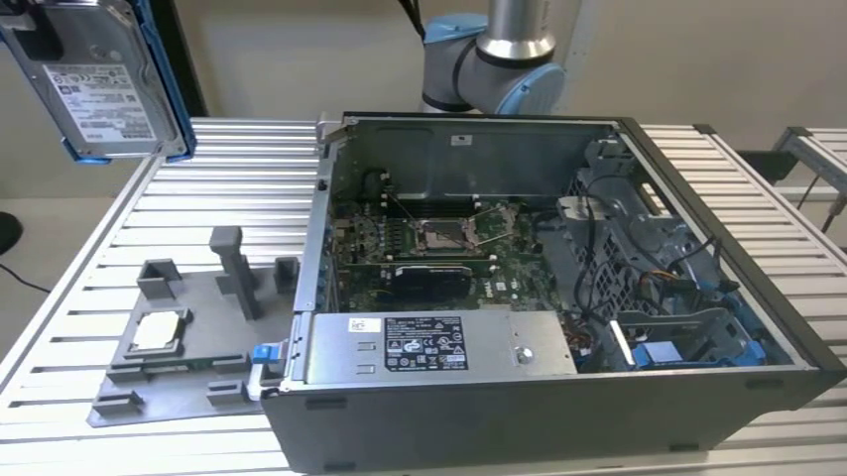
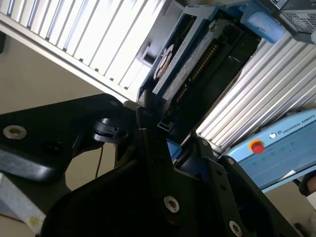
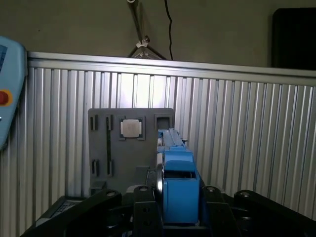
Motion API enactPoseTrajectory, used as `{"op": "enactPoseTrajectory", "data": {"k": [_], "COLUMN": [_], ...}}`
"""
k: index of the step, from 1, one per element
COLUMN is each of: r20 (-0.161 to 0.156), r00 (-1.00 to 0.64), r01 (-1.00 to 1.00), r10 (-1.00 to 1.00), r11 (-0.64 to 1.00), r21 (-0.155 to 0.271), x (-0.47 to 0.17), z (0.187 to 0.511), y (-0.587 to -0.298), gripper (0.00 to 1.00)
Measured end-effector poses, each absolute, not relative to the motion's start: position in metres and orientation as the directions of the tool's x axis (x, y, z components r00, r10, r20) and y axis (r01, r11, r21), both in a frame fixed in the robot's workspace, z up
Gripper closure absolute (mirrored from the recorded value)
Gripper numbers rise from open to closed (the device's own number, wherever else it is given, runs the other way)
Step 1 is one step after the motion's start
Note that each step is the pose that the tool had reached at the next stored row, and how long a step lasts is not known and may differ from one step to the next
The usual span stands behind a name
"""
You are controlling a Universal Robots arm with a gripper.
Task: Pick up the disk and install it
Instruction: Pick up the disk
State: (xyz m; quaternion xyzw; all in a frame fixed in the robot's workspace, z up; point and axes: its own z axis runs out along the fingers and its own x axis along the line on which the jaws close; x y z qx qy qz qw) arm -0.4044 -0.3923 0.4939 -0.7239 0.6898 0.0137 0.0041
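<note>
The disk [image 1: 99,84], a silver drive with a white label in a blue carrier, hangs high in the air at the exterior view's upper left, above the slatted table's corner. It stands nearly on edge, label facing the camera. In the first wrist view my gripper [image 3: 177,195] is shut on the disk [image 3: 178,182], with a black finger [image 3: 143,197] on each side of the blue carrier. The second wrist view shows the disk [image 2: 197,64] edge-on, reaching out from the gripper [image 2: 173,140].
An open computer case [image 1: 530,407] lies on the slatted table [image 1: 741,188], with its motherboard [image 1: 437,238], a labelled grey box [image 1: 423,342] and a blue-tabbed bay [image 1: 675,347] exposed. A grey fixture [image 1: 185,382] beside it holds a small square chip [image 1: 157,330]. The arm's base [image 1: 497,50] stands behind the case.
</note>
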Motion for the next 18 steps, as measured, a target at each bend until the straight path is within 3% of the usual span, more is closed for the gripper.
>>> {"op": "enactPoseTrajectory", "data": {"k": [18], "r20": [-0.025], "r00": [0.048], "r01": [-0.999], "r10": [-0.999], "r11": [-0.049], "r21": [0.013], "x": [-0.4041], "z": [0.5003], "y": [-0.3923], "gripper": [1.00]}}
